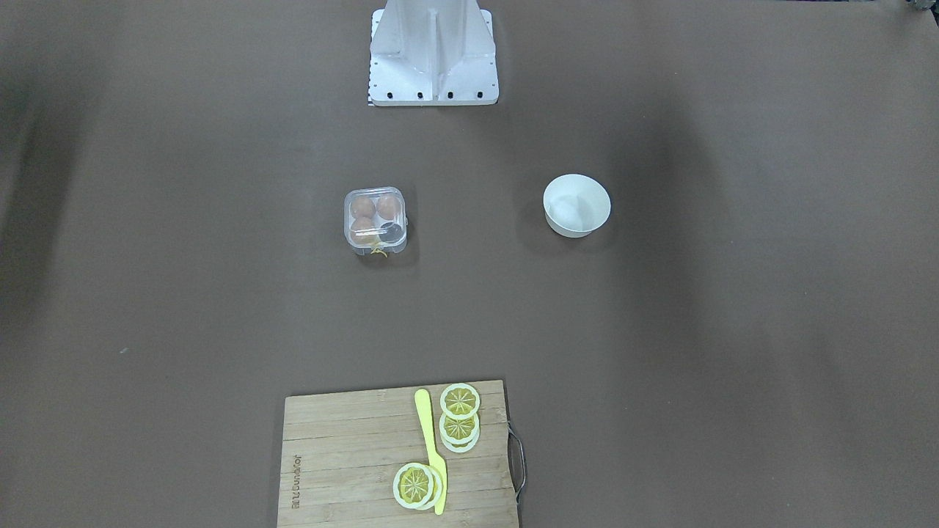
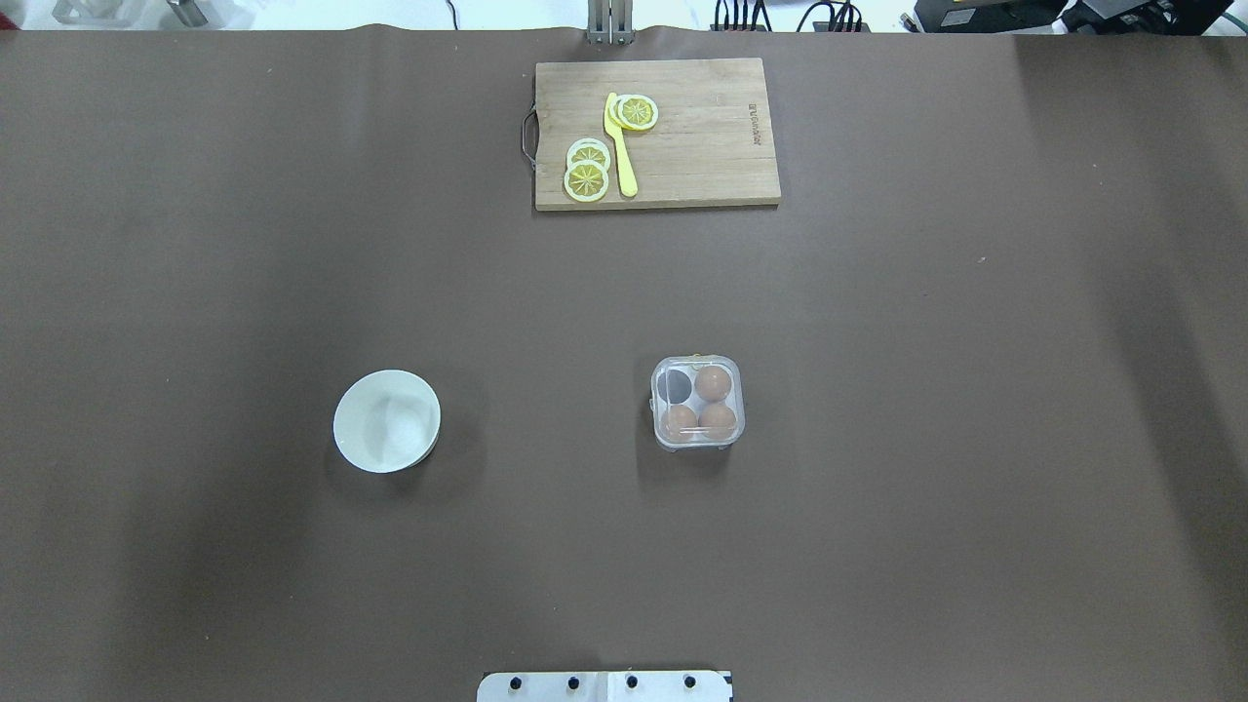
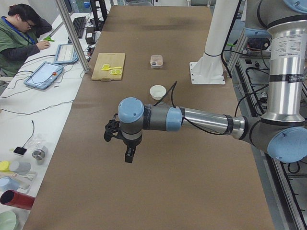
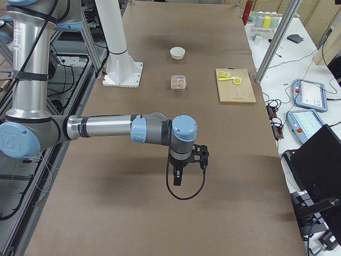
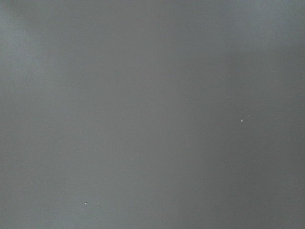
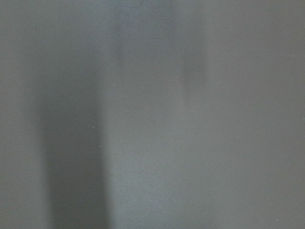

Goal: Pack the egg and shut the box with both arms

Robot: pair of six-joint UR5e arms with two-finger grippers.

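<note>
Loc: box [image 2: 697,444] mid-worktop [image 2: 877,487], robot's right of centre. Lid looks down; latch unconfirmed. 3 brown eggs [image 2: 714,383] in cells, far-left cell [image 2: 674,387] bare. Box square, no long axis; string [image 2: 697,357] on operators' side. R end effector [image 4: 178,176] and L end effector [image 3: 128,154] hang well off toward worktop ends. I judge R nearer box, L nearer bowl [image 2: 409,395]. Finger spread either side: can't tell.

both wrist cams: just plain table [image 5: 152,114], no fingers in shot. left gripper [image 3: 128,157] & right gripper [image 4: 178,179] show in side views only, open/closed can't tell. cutting board [image 1: 345,455] cut off at front view's bottom edge. box [image 3: 156,61] too small in side views to read contents.
</note>
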